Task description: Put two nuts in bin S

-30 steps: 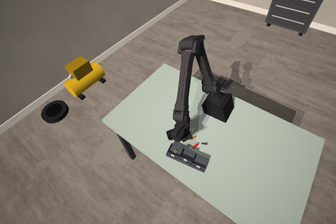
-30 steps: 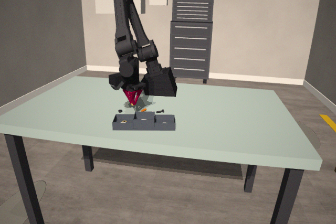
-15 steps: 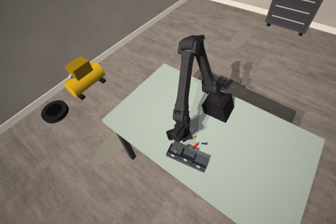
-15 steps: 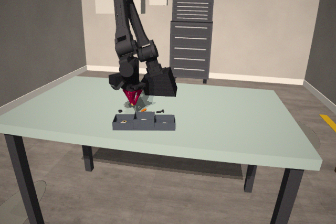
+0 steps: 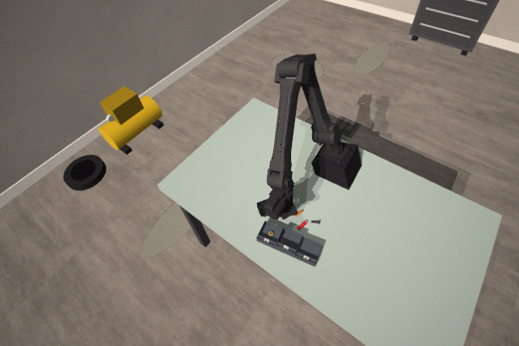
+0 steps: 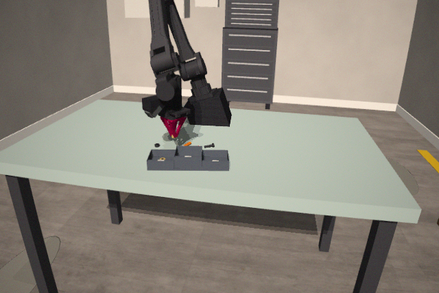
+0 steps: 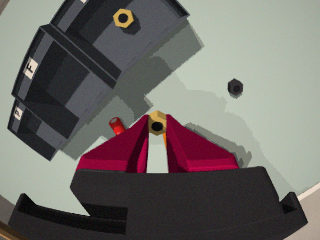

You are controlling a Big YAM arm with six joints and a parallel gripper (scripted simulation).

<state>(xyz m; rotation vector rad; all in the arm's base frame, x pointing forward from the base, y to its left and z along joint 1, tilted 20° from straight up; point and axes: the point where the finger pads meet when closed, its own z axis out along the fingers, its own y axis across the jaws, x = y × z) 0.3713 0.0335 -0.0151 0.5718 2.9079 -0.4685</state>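
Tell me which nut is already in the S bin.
The yellow nut lying in the S bin. Another yellow nut is clamped in the pincer; the black nut sits on the table.
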